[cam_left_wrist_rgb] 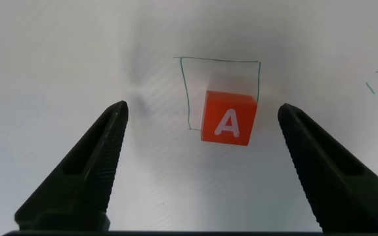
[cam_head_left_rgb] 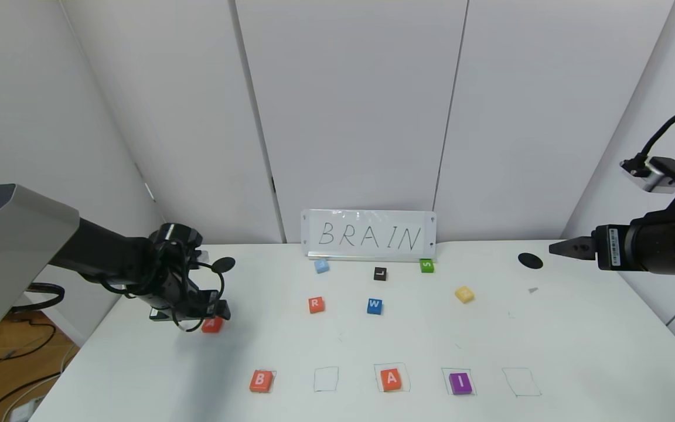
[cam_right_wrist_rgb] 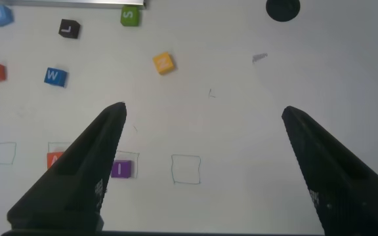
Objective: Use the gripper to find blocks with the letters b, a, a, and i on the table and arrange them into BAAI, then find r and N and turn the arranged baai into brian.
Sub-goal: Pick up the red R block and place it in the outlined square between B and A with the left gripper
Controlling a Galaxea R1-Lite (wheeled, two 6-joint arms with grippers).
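Front-row blocks [cam_head_left_rgb: 391,379] read B, A, I; the sign [cam_head_left_rgb: 369,235] reads BRAIN.

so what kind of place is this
Probably a robotics lab test cell: plain white wall panels, a white table with pen-drawn squares, lettered blocks, and a handwritten BRAIN sign propped at the back.

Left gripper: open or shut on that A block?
Open. The left gripper shows both fingers spread wide with the A block lying flat on the table between them, clear of both, partly overlapping a pen-drawn square.
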